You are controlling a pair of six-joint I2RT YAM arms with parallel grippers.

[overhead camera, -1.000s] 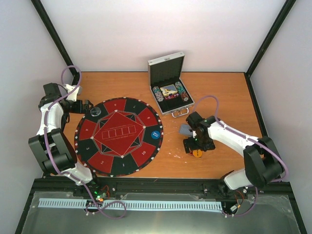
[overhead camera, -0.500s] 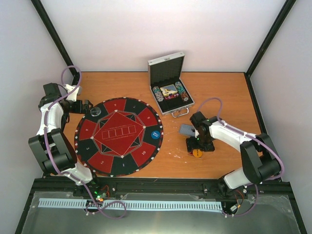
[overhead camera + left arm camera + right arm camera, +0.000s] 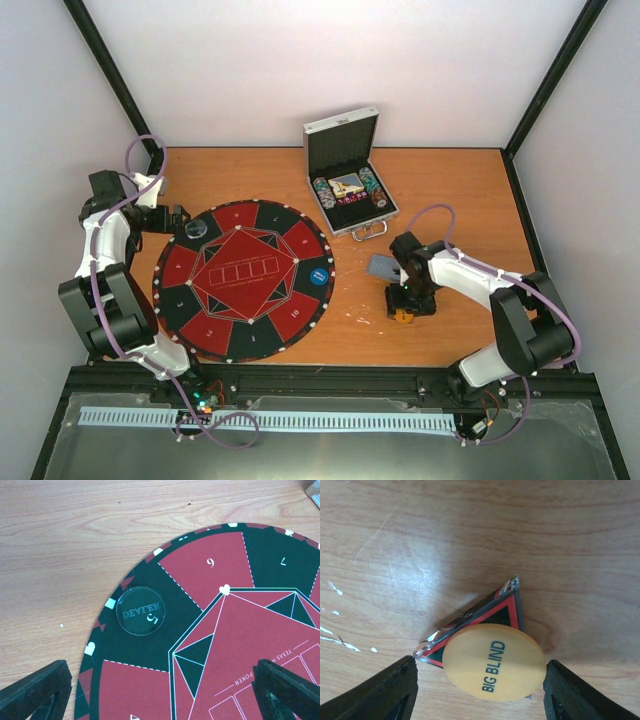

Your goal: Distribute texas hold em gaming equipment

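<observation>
Orange wood table point(image 3: 450, 180), white walls behind. Right claw point(image 3: 480, 677) closing, fingers spread either side of yellow disc point(image 3: 492, 662) printed "BIG BLIND". Disc centred in the gap, lying on black-red triangle marker point(image 3: 500, 615), long edge diagonal to the fingers. Right arm far nearer. Judged placed to close on disc. Left claw point(image 3: 160, 685) released, above mat point(image 3: 210, 565); clear disc point(image 3: 140, 611) marked "DEALER" ahead on segment 5, beside 6 and 4.
</observation>
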